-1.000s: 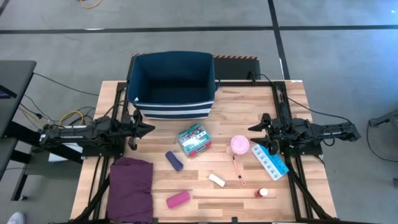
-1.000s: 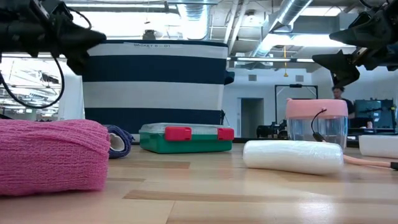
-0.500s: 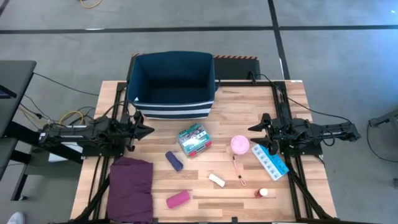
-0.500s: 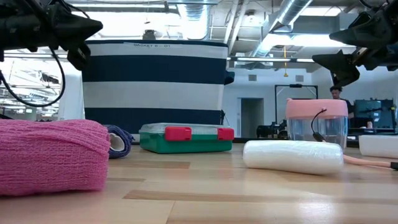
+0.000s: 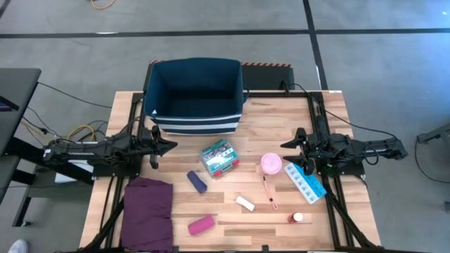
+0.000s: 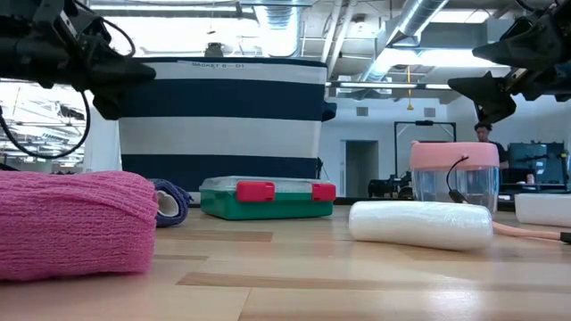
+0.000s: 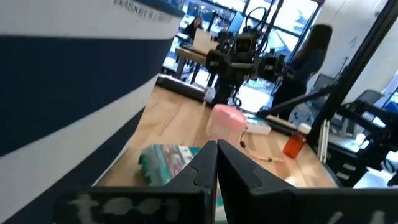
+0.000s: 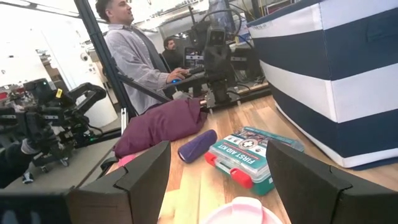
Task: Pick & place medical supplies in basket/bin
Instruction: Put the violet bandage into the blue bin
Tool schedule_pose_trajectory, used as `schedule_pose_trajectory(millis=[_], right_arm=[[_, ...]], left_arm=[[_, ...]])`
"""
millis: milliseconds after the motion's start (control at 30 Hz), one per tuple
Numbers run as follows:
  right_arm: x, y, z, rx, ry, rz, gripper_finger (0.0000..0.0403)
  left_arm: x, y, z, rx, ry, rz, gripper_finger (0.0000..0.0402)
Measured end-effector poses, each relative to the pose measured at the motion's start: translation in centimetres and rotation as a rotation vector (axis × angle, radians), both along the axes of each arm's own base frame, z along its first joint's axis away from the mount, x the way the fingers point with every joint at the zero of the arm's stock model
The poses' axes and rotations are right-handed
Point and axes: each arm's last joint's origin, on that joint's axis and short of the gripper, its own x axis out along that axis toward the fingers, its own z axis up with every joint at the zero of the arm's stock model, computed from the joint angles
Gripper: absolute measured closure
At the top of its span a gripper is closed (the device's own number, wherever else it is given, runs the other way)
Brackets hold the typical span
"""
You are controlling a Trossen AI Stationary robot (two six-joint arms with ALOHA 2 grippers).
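Note:
The navy, white-striped basket (image 5: 197,95) stands at the table's far edge. In front of it lie the medical supplies: a green-red first aid packet (image 5: 219,157), a pink tub (image 5: 271,164), a blue-white pill strip (image 5: 305,183), a purple roll (image 5: 197,181), a magenta roll (image 5: 201,225), a white tube (image 5: 245,203) and a small bottle (image 5: 297,218). My left gripper (image 5: 169,145) hovers shut at the table's left, pointing level toward the packet. At the right side my right gripper (image 5: 287,144) hovers open, above and beside the tub. Neither touches anything.
A folded purple cloth (image 5: 148,211) lies at the near left corner. A thin pink-handled tool (image 5: 270,193) lies between the tub and the bottle. Bare wood shows in front of the basket and along the near edge. A person stands beyond the table (image 8: 134,53).
My left gripper has tipped its fingertips up a little and then down again, staying shut and in place at the table's left side. The supplies have stayed where they were.

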Motion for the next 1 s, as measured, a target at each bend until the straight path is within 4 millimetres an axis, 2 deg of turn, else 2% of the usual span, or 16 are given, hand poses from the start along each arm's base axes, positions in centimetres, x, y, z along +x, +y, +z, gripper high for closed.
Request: schedule_pose_trajectory(millis=[367, 533, 733, 1000], right_arm=[[0.0, 0.0, 0.1, 0.007, -0.006, -0.003, 0.0143], [0.0, 0.0, 0.4, 0.035, -0.037, -0.007, 0.0143], [-0.1, -0.4, 0.9, 0.058, -0.095, -0.129, 0.0143], [-0.1, -0.4, 1.1, -0.031, -0.112, -0.143, 0.0143]], left_arm=[[0.0, 0.0, -0.1, 0.039, 0.018, 0.004, 0.0401], [-0.1, 0.3, -0.1, 0.027, 0.017, 0.106, 0.0402], [-0.2, 0.7, 0.1, -0.016, -0.011, 0.24, 0.0401], [-0.2, 0.6, 1.2, -0.01, -0.126, 0.197, 0.0401]])
